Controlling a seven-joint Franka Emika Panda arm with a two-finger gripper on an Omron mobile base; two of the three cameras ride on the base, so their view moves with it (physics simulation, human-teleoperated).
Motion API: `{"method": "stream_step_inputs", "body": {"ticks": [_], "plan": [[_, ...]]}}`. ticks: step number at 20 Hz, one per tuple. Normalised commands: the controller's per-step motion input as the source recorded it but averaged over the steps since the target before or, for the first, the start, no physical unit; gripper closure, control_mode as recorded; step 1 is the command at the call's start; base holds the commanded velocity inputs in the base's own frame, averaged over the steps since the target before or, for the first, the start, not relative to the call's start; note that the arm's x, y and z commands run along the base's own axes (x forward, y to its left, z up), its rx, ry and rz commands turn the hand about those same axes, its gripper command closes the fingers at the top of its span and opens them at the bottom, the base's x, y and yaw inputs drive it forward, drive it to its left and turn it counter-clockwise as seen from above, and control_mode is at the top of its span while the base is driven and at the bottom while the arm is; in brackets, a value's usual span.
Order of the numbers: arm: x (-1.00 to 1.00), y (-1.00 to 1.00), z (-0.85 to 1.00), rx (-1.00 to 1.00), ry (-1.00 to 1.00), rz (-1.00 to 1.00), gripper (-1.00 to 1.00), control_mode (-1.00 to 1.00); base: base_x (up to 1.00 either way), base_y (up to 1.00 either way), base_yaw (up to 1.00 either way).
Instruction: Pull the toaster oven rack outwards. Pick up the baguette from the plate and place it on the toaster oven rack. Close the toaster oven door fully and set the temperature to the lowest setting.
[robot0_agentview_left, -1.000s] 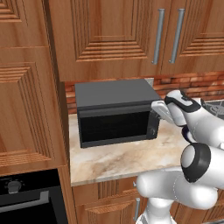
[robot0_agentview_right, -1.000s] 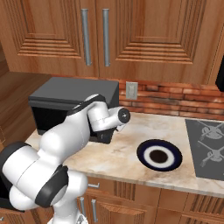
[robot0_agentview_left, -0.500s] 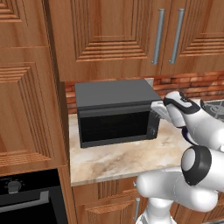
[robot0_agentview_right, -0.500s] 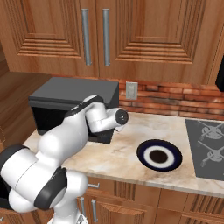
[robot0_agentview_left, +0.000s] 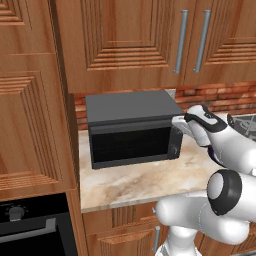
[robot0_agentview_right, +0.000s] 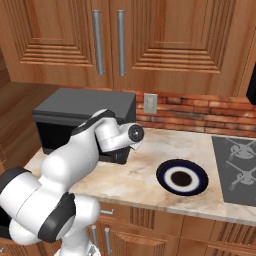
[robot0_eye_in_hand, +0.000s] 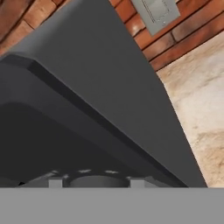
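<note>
Where the fingers (robot0_agentview_left: 176, 121) are pressed to the upper right front corner of the toaster oven (robot0_agentview_left: 131, 126), a round knob (robot0_eye_in_hand: 98, 180) is seen between them, though whether it is clamped cannot be told. The toaster oven door (robot0_agentview_left: 131, 144) is seen closed. Right of the toaster oven, the plate (robot0_agentview_right: 182, 177) is set on the table (robot0_agentview_right: 150, 170).

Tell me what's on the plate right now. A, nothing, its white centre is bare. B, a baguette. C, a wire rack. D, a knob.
A: in the right base view the plate lies on the counter to the right of the toaster oven, and only its dark rim and bare centre show, with no bread on it.
</note>
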Motion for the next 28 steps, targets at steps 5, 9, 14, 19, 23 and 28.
{"method": "stream_step_inputs", "body": {"ticks": [5, 9, 14, 19, 23, 28], "plan": [[0.00, 0.31, 0.37, -0.33, -0.06, 0.00, 1.00, -1.00, 0.00, 0.00, 0.00], [0.00, 0.34, 0.35, -0.38, -0.15, 0.00, 1.00, -1.00, 0.00, 0.00, 0.00], [0.00, 0.38, 0.31, -0.49, -0.43, 0.07, 1.00, -1.00, 0.00, 0.00, 0.00], [-0.05, 0.64, 0.22, -0.59, -0.74, 0.10, 1.00, -1.00, 0.00, 0.00, 0.00], [-0.06, 0.65, 0.18, -0.66, -0.84, 0.07, 1.00, -1.00, 0.00, 0.00, 0.00], [0.00, 0.58, 0.18, -0.71, -0.78, 0.06, 1.00, -1.00, 0.00, 0.00, 0.00]]}}
